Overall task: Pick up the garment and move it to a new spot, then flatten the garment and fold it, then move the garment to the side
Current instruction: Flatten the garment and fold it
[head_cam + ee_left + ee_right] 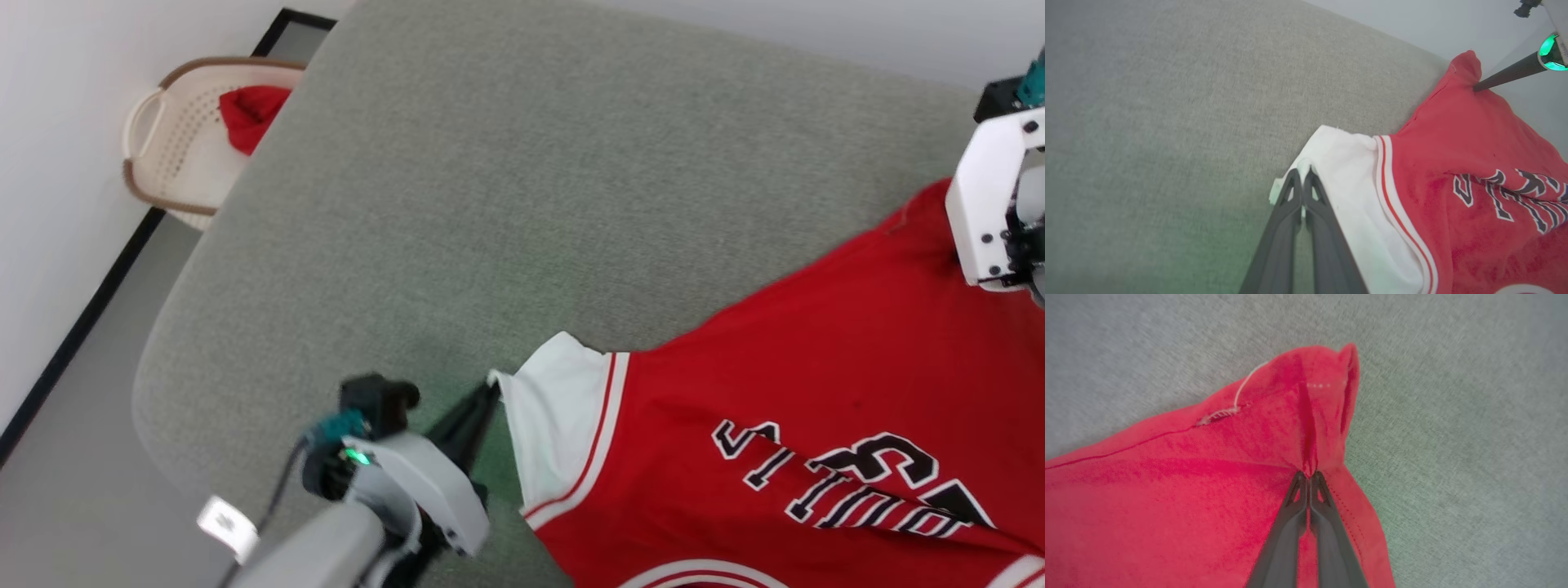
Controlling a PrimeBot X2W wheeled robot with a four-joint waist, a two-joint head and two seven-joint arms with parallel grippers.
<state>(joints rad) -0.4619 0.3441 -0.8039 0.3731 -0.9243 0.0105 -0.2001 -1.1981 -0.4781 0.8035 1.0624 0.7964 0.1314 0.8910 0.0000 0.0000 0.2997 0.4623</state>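
grey padded surface: carried the load | garment: lay spread on the surface's right part, lettering up | left gripper: jaws clamped on white sleeve edge | right gripper: jaws closed, pinching red hem corner

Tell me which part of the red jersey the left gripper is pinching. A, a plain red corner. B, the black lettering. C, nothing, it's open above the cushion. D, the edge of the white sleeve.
D: in the left wrist view the left gripper has its two dark fingers closed together on the edge of the white sleeve of the garment.
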